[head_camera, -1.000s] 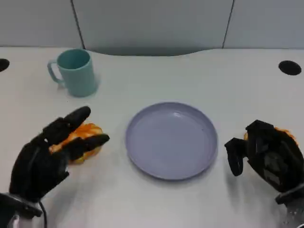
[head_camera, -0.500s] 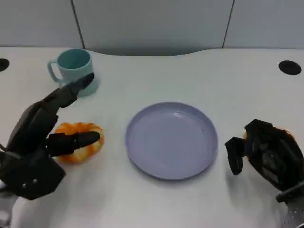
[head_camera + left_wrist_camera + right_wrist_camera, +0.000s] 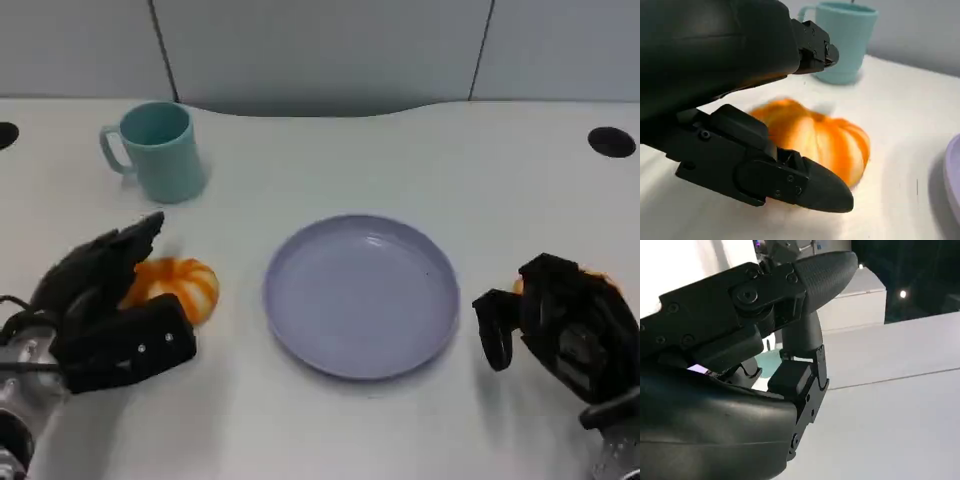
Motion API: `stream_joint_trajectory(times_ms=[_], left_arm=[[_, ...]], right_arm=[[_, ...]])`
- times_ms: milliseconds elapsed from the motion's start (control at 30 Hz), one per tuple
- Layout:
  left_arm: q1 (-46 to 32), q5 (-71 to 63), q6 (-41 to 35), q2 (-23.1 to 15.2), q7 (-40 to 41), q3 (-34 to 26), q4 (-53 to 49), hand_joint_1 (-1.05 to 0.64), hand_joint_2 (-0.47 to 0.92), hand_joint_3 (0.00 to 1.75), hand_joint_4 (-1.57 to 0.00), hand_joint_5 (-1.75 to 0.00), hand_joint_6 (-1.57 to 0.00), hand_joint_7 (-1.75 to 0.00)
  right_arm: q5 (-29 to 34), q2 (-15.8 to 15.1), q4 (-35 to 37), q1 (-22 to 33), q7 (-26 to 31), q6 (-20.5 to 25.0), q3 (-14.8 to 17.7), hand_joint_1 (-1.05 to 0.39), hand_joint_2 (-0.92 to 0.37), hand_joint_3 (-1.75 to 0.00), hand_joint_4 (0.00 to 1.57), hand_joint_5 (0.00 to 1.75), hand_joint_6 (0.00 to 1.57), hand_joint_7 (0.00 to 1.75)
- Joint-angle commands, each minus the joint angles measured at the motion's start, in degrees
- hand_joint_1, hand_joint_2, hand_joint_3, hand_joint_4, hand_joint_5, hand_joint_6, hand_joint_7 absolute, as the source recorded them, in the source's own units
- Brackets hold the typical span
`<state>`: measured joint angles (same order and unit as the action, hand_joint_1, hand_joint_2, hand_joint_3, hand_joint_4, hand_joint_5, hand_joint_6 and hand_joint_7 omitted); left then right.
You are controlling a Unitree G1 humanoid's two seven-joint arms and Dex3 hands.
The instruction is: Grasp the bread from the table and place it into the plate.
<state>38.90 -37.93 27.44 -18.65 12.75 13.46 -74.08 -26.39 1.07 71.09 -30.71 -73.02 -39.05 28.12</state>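
Lying on the white tabletop (image 3: 400, 160), the orange bread (image 3: 178, 285) is seen to the left of the lavender plate (image 3: 361, 295), near it but not touching. The plate is seen to hold nothing. The left hand (image 3: 105, 315) is placed directly beside the bread, on its near-left side, and part of the loaf is covered by it in the head view. In the left wrist view the fingers (image 3: 775, 175) are shown spread, one set above the bread (image 3: 815, 137) and one below it on the near side, with the loaf lying between them; no firm grip can be made out, and whether the fingers touch the crust cannot be told.

A teal mug (image 3: 160, 150) is stood upright at the far left of the tabletop, well behind the bread, and it is also seen behind the loaf in the left wrist view (image 3: 847, 40).

The right hand (image 3: 560, 325) is held just right of the plate. A sliver of something orange (image 3: 597, 279) is glimpsed behind it, but it is not held by the fingers.
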Motion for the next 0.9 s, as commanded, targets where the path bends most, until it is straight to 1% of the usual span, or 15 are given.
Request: stream_joint_trajectory(times_ms=[33,100,133,167,200,233,267,367,433,500,633,700,767,800,900], left_arm=[[0.6,4.0,-3.6,0.7,-4.5,-0.7,-2.3,-1.02,0.91,0.03,-0.05,-0.03,-0.06,-0.02],[0.3,5.3,-4.2,1.2,-4.8,-0.8,-2.6,-0.97,0.88,0.01,-0.13,-0.08,-0.11,-0.04],[0.1,5.7,-4.3,1.5,-4.4,-0.7,-2.8,-0.9,0.86,0.01,-0.22,-0.13,-0.15,-0.06],[-0.1,5.9,-4.4,1.7,-4.1,-0.5,-2.9,-0.77,0.82,0.0,-0.35,-0.2,-0.26,-0.09],[-0.2,6.2,-5.0,2.1,-4.0,-0.5,-3.0,-0.71,0.81,0.0,-0.4,-0.23,-0.32,-0.1],[-0.2,6.5,-5.5,2.4,-4.0,-0.3,-3.1,-0.56,0.79,0.0,-0.55,-0.26,-0.51,-0.1],[-0.1,6.6,-6.2,2.8,-3.8,0.0,-3.2,-0.51,0.79,0.0,-0.6,-0.25,-0.59,-0.07],[0.2,6.1,-6.9,3.6,-1.9,1.3,-3.1,-0.21,0.8,0.01,-1.03,-0.27,-1.02,-0.12],[0.1,6.6,-5.8,3.8,-0.7,1.2,-3.0,-0.14,0.81,0.01,-1.12,-0.27,-1.13,-0.14],[0.2,6.9,-4.6,3.5,0.8,1.2,-2.9,-0.11,0.82,0.01,-1.14,-0.28,-1.15,-0.14],[1.3,7.1,-2.5,2.6,4.1,1.3,-2.5,-0.1,0.81,0.0,-1.12,-0.3,-1.15,-0.13],[2.4,8.4,-0.7,1.9,4.7,0.1,-2.0,-0.07,0.82,0.0,-1.09,-0.29,-1.13,-0.11],[2.7,8.8,0.0,1.7,4.8,-0.2,-2.0,-0.06,0.82,0.0,-1.08,-0.29,-1.13,-0.11],[3.4,9.3,2.0,1.4,5.9,-0.6,-1.4,-0.06,0.82,0.0,-1.07,-0.3,-1.13,-0.1],[6.0,10.8,7.9,1.0,7.4,-1.8,1.0,-0.14,0.82,0.0,-1.08,-0.33,-1.13,-0.1]], right_arm=[[-2.7,0.3,-0.4,-0.5,-2.1,0.6,1.9,-0.51,-0.92,-0.08,0.94,1.75,0.86,1.52],[-3.9,0.9,-0.5,-0.5,-3.0,0.8,2.6,-0.5,-0.92,-0.07,0.94,1.75,0.86,1.51],[-3.7,0.8,-0.4,-0.4,-2.9,0.7,2.6,-0.49,-0.92,-0.07,0.93,1.75,0.86,1.51],[-3.6,0.6,-0.2,-0.5,-2.8,1.1,2.5,-0.5,-0.92,-0.07,0.92,1.75,0.88,1.46],[-3.8,0.6,-0.1,-0.5,-2.8,1.4,2.7,-0.49,-0.92,-0.06,0.92,1.75,0.9,1.42],[-3.9,0.6,0.0,-0.5,-2.9,1.6,2.7,-0.47,-0.92,-0.05,0.93,1.75,0.92,1.39],[-4.1,0.8,0.0,-0.6,-3.2,1.6,2.9,-0.47,-0.92,-0.05,0.94,1.75,0.93,1.38],[-3.0,0.5,-0.3,-0.4,-2.4,0.1,2.1,-0.49,-0.92,-0.07,0.94,1.75,0.92,1.4],[-3.6,0.7,-0.3,-0.4,-2.7,0.8,2.3,-0.49,-0.92,-0.07,0.94,1.75,0.91,1.39],[-3.9,0.8,-0.4,-0.4,-3.3,1.1,2.5,-0.49,-0.92,-0.07,0.93,1.75,0.91,1.33],[-3.9,1.0,-0.7,-0.5,-2.7,1.4,2.3,-0.48,-0.92,-0.07,0.93,1.75,0.93,1.28],[-2.5,0.4,-0.9,-0.4,-1.6,1.0,1.2,-0.51,-0.92,-0.09,0.93,1.75,0.89,1.39],[-2.0,0.2,-1.0,-0.3,-1.0,0.9,0.7,-0.52,-0.92,-0.1,0.93,1.75,0.88,1.41],[-2.6,0.3,-0.9,-0.6,-1.1,1.7,1.1,-0.52,-0.92,-0.1,0.93,1.75,0.88,1.41],[-3.1,0.8,-0.6,-0.9,-1.5,1.0,1.7,-0.48,-0.92,-0.08,0.93,1.75,0.88,1.43]])
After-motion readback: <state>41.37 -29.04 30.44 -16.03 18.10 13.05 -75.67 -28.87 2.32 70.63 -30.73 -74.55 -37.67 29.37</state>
